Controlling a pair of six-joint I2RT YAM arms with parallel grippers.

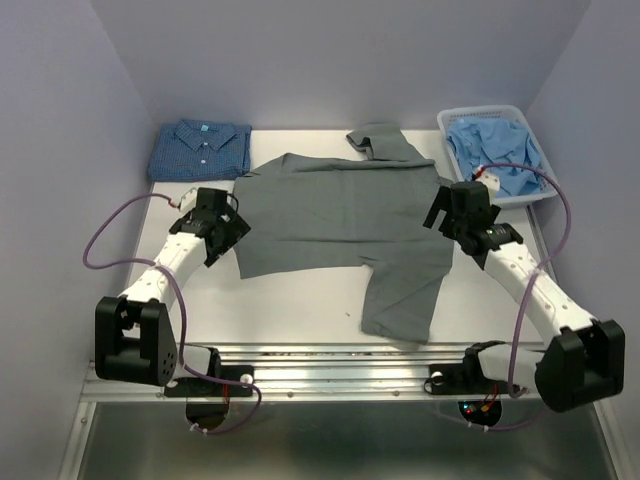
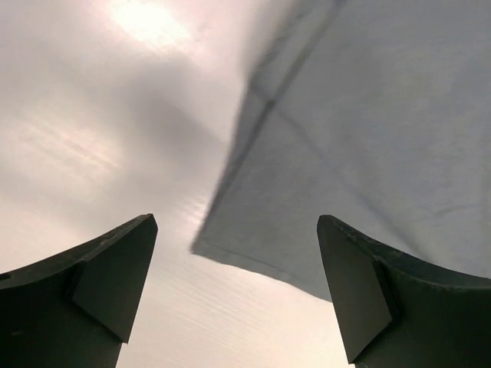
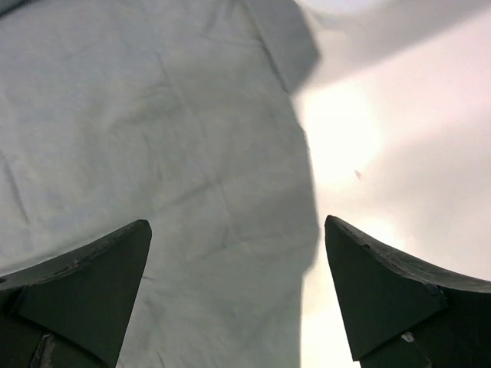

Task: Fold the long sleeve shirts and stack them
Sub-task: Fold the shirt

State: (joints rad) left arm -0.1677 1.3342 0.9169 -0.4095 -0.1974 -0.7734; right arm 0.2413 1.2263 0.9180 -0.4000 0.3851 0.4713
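Note:
A slate-grey long sleeve shirt [image 1: 340, 215] lies spread flat on the white table, one sleeve trailing toward the front [image 1: 400, 300] and another bunched at the back [image 1: 385, 140]. A dark blue checked shirt [image 1: 200, 150] rests folded at the back left. My left gripper [image 1: 232, 238] hovers open over the grey shirt's left edge; in the left wrist view a corner of the cloth [image 2: 368, 138] lies between and beyond the spread fingers [image 2: 238, 261]. My right gripper [image 1: 440, 215] is open over the shirt's right edge [image 3: 153, 153], nothing held [image 3: 238, 261].
A pale plastic basket [image 1: 445, 122] at the back right holds crumpled light blue cloth [image 1: 500, 155]. Purple cables loop beside both arms. Grey walls close in the table on three sides, and a metal rail [image 1: 340, 360] runs along the near edge.

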